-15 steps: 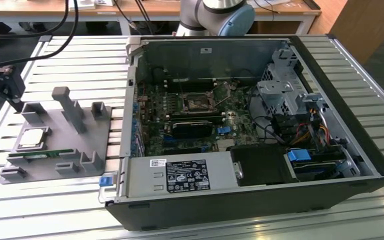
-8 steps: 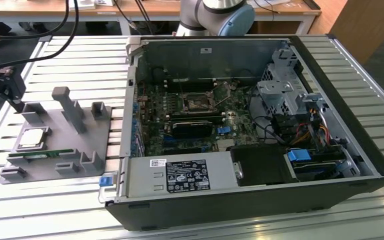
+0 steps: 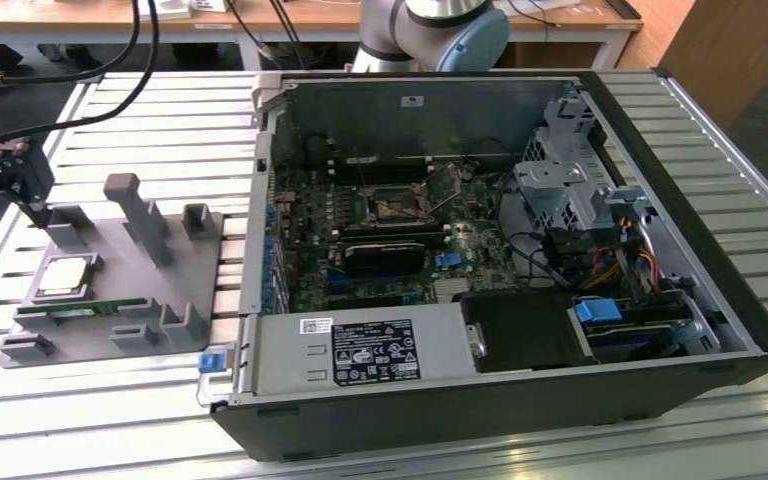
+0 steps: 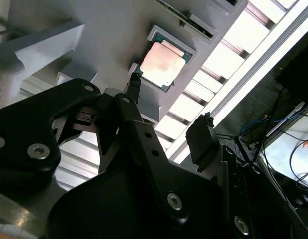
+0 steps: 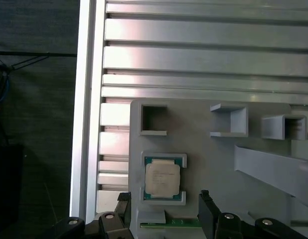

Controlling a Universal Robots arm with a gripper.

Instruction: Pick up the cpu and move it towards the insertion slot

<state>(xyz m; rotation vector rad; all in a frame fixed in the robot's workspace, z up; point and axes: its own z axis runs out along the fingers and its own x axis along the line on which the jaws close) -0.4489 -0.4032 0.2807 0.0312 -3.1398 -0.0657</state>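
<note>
Hovering over the grey fixture (image 3: 117, 285), the gripper (image 5: 164, 195) is spread wide and empty, w/ jaws set wider than the cpu (image 5: 163, 178). The cpu lies flat in the fixture's recess, prob. to keep it square for grasping. The exterior view adds the insertion slot (image 3: 395, 207), well apart from the fixture, inside the pc case (image 3: 491, 410).

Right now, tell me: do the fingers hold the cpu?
No, the cpu lies in its pocket on the grey holder, the open fingers clear of it.
</note>
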